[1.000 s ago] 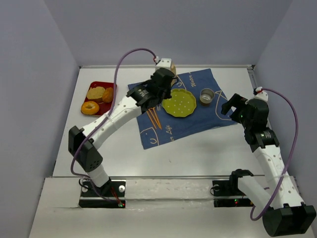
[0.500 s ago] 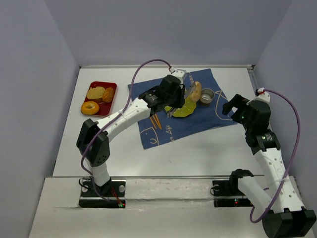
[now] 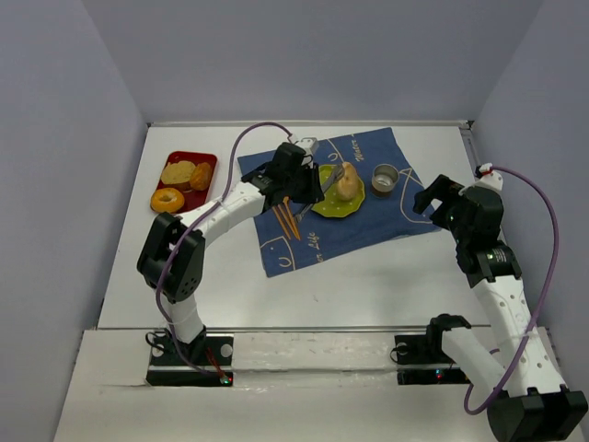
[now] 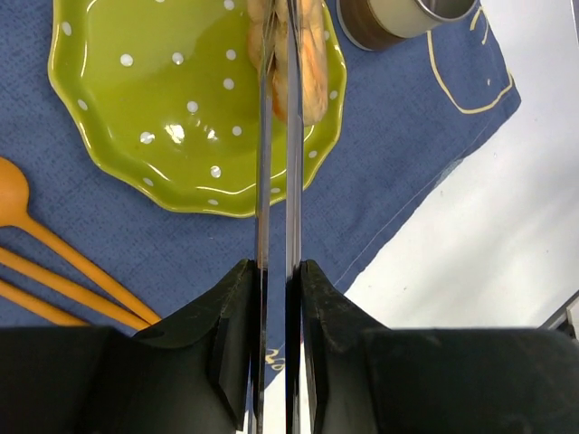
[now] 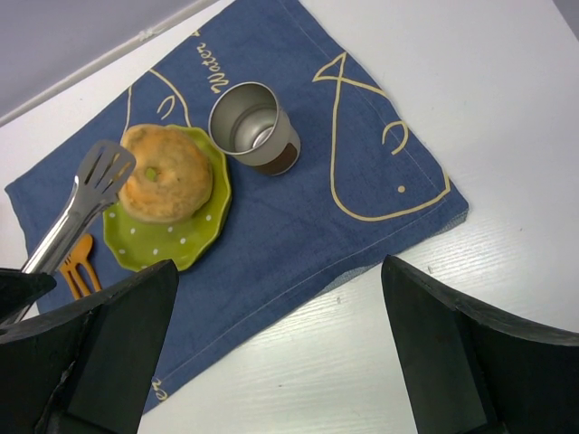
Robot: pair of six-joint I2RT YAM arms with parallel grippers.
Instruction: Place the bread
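Since the earlier frame the left arm has been drawn back towards the left, and the pale tan, bagel-like bread (image 5: pixel 181 181) ring, then held on edge in the air beside the cup, has been brought down onto the scalloped green plate with white dots (image 5: pixel 185 249). The bread is now seen on the right part of that plate, its centre hole showing green through it.

The long metal tongs (image 5: pixel 77 212) are clamped between the fingers of the left gripper (image 4: pixel 276 271). The tong blades are pressed nearly together, and their slotted head is laid against the bread's left edge. Whether the bread is nipped between the tips cannot be told. The right gripper (image 5: pixel 280 362) is held above the right side of the blue cloth printed with yellow fish outlines (image 5: pixel 362 181), its jaws spread wide and nothing between them.

A small steel cup (image 5: pixel 253 127) stands on the cloth just right of the plate, close to the bread but apart from it. Orange wooden cutlery (image 4: pixel 54 244) is laid on the cloth left of the plate, under the tongs' line. At the far left of the white table (image 3: pixel 368 276), well apart, a red tray (image 3: pixel 210 158) carries an orange-golden ring donut (image 3: pixel 167 199) and tan bread pieces (image 3: pixel 178 172).
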